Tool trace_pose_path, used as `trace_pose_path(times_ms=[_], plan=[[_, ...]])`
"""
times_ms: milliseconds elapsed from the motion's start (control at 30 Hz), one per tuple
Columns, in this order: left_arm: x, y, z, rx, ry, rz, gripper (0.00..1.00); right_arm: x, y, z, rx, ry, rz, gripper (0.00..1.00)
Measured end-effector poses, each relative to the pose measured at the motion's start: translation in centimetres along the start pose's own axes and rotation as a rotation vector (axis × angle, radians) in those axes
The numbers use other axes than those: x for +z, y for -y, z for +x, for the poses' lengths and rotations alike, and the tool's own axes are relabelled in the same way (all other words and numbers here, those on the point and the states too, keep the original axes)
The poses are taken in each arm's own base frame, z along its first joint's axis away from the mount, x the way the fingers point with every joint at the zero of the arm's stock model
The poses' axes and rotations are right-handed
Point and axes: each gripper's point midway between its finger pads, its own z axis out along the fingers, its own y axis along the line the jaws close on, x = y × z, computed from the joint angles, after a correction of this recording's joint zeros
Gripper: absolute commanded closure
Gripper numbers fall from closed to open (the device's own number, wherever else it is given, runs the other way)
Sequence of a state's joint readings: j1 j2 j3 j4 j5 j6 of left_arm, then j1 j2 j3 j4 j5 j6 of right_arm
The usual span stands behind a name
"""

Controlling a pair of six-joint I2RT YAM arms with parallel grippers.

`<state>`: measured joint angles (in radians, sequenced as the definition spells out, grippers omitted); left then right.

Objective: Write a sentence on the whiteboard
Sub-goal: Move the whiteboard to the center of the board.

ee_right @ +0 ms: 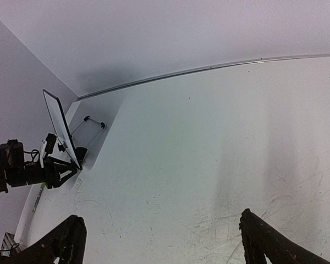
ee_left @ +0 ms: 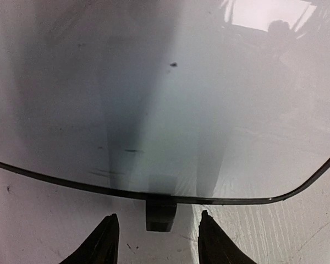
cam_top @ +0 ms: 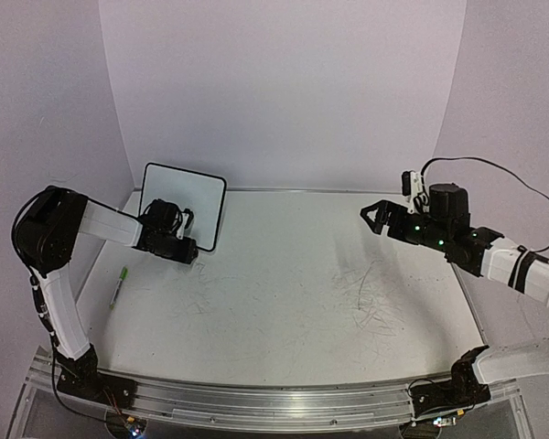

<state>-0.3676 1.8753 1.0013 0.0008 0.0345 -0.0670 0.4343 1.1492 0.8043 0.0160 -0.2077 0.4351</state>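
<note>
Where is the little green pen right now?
In the top view the pen lies flat on the left side of the table, just right of the left arm and nearer the arms' bases than the upright whiteboard.

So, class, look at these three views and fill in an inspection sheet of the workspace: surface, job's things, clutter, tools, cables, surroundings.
Surface: white table, marked with faint scribbles, densest toward the right.
Job's things: whiteboard stands leaning back at the far left, blank but for small smudges; pen lies flat on the table, nearer and to its left.
Clutter: nothing seen.
Tools: left tool low at the whiteboard's bottom edge, open, facing a black foot without gripping it; right tool open, empty, above the table's right side.
Cables: black cable loops above the right arm; thin wires at both bases.
Surroundings: plain lilac backdrop; metal rail along the near edge.
</note>
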Motion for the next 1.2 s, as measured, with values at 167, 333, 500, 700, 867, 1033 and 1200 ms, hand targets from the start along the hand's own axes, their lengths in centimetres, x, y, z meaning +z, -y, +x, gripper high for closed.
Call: trace_pose_path(times_ms=[167, 333, 500, 700, 867, 1033, 1200], plan=[[0.7, 0.1, -0.2, 0.02, -0.002, 0.008, 0.64, -0.3, -0.3, -0.4, -0.002, 0.017, -0.01, 0.02], [1.1, 0.9, -0.6, 0.045, -0.002, 0.021, 0.76, -0.3, -0.6, -0.7, 0.003, 0.026, -0.022, 0.02], [1.7, 2.0, -1.1, 0.091, 0.004, 0.022, 0.91, -0.3, -1.0, -0.7, 0.008, 0.031, -0.035, 0.02], [1.9, 3.4, -1.0, 0.102, 0.013, -0.047, 0.99, -0.1, -1.0, 0.1, 0.017, 0.017, -0.04, 0.02], [1.8, 6.0, -0.5, 0.067, 0.024, -0.079, 1.0, 0.0, -0.8, 0.8, 0.023, 0.003, -0.034, 0.02], [1.4, 9.5, 0.4, 0.004, 0.03, -0.061, 1.0, 0.5, -0.3, 1.9, 0.03, -0.024, -0.021, 0.02], [1.1, 12.8, 1.4, -0.094, 0.049, -0.076, 1.0, 1.1, -0.1, 2.9, 0.035, -0.051, -0.011, 0.02]])
